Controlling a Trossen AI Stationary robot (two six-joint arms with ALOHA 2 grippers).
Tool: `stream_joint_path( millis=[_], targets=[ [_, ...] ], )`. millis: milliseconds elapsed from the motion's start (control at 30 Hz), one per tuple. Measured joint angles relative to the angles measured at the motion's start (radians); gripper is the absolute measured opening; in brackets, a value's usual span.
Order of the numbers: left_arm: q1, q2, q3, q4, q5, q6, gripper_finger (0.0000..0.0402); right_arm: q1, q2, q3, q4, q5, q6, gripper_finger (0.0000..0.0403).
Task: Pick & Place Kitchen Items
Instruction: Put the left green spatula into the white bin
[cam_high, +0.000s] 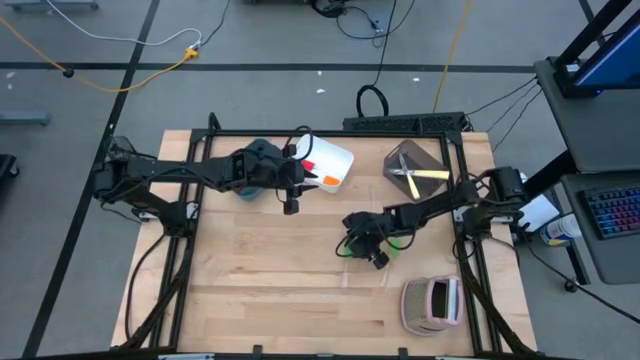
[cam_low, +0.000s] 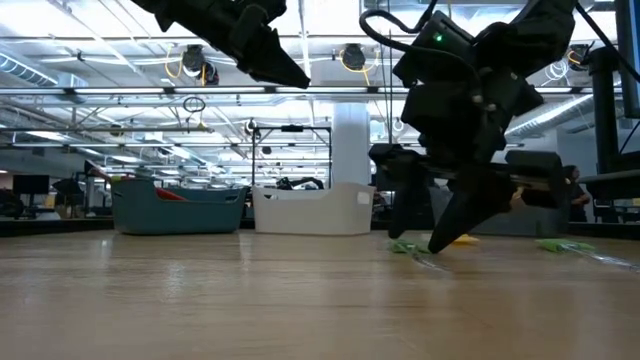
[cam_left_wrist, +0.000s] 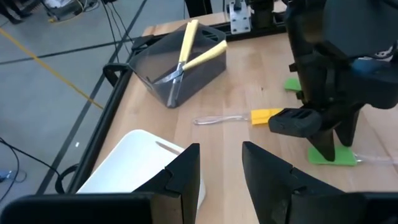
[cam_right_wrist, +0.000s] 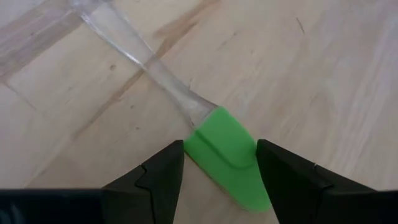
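Green spatula (cam_right_wrist: 227, 155) on its clear stick lies flat on the wooden table (cam_high: 270, 290), its blade between the spread fingers of the right gripper (cam_right_wrist: 219, 171), which straddles it and grips nothing yet. Off to that claw's left, the left gripper (cam_high: 291, 190) hangs over the white bin (cam_high: 335, 160), slightly parted and empty. A yellow spatula (cam_left_wrist: 264, 116) lies just beside the right claw, pale-handled knives (cam_left_wrist: 186, 53) beyond it in the brown bin (cam_left_wrist: 199, 71).

Likely trouble: fingers closing on the thin, flat blade could scrape the table or skid off it. No readable writing anywhere.
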Motion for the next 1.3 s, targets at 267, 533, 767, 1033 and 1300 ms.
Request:
stream_joint_path(
  millis=[267,533,767,1033,1300],
  targets=[
    [0.0,0.0,0.0,-0.026,0.0,-0.012,0.0122,0.004,0.001,-0.001,0.01,-0.047,-0.084,0.019],
    [0.001,0.0,0.0,-0.053,0.0,-0.02,0.0122,0.002,0.037,-0.007,0.016,-0.051,-0.063,0.0123],
    [0.001,0.0,0.0,-0.075,0.0,-0.057,0.0122,0.021,0.057,-0.009,0.105,-0.054,0.057,0.0072],
    [0.001,0.0,0.0,-0.081,0.0,-0.061,0.0122,0.055,0.06,-0.012,0.174,0.042,0.016,0.0061],
    [0.0,0.0,0.0,-0.081,0.002,-0.061,0.0122,-0.007,0.062,-0.012,0.197,0.045,0.058,0.0018]
  ],
)
